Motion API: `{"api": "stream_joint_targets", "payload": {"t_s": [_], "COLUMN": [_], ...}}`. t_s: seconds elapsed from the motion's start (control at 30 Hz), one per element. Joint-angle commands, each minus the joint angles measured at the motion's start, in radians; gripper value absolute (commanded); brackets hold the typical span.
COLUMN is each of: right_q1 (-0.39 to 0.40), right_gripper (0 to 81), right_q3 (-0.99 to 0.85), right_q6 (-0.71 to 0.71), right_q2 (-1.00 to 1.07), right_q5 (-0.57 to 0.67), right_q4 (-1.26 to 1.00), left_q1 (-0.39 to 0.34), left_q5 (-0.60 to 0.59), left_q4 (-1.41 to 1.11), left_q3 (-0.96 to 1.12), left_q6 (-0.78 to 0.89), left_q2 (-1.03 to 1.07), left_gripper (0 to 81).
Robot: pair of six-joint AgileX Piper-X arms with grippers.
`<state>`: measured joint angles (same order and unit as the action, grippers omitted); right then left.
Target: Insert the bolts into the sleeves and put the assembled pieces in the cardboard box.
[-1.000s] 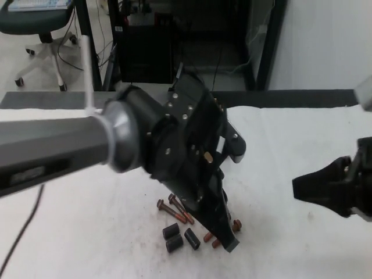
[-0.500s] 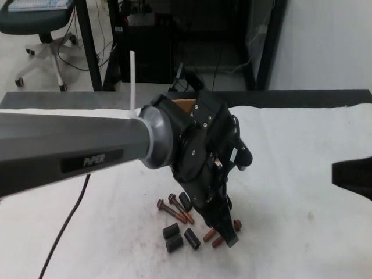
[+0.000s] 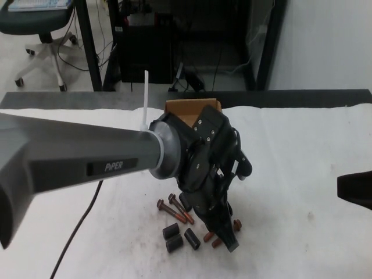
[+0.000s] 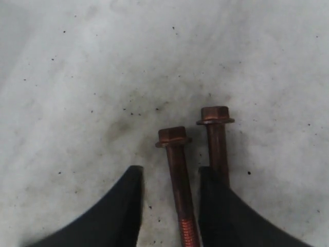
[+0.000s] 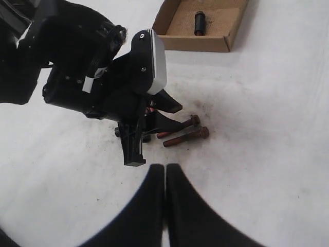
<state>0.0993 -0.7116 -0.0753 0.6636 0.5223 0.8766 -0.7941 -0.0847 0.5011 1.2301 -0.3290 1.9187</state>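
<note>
Presently: left gripper, parted and empty, straddles one bolt; grip its shank alone, sparing neighbouring bolt just beside; right gripper pinched together, empty.

white bench carries bolts, sleeves, cardboard box.

Cardboard box: at 12 o'clock from my left gripper, behind it; a sleeve lies inside.
Loose sleeves: four, at 9 o'clock from that gripper.
Bolt pair: at 11 o'clock from those sleeves.
Between my fingers: one bolt; a second bolt just beside it.
</note>
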Motion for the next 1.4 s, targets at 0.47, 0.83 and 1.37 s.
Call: {"api": "stream_joint_targets", "payload": {"t_s": [0.47,0.83,1.37], "right_q1": [-0.005,-0.005,-0.005], "right_gripper": [0.8,0.8,0.8], "right_q3": [-0.001,-0.001,-0.001], "right_q6": [0.008,0.008,0.008], "right_q2": [-0.011,-0.011,-0.011], "right_q5": [0.016,0.016,0.016], "right_q4": [0.002,0.002,0.011], "left_q1": [-0.004,-0.004,-0.004], "left_q5": [0.013,0.013,0.013], "left_q4": [-0.029,-0.022,-0.049], "left_q3": [0.017,0.017,0.017], "left_q6": [0.090,0.090,0.084], "left_q2": [0.046,0.065,0.085], "left_gripper": [33.6,33.6,0.6]}}
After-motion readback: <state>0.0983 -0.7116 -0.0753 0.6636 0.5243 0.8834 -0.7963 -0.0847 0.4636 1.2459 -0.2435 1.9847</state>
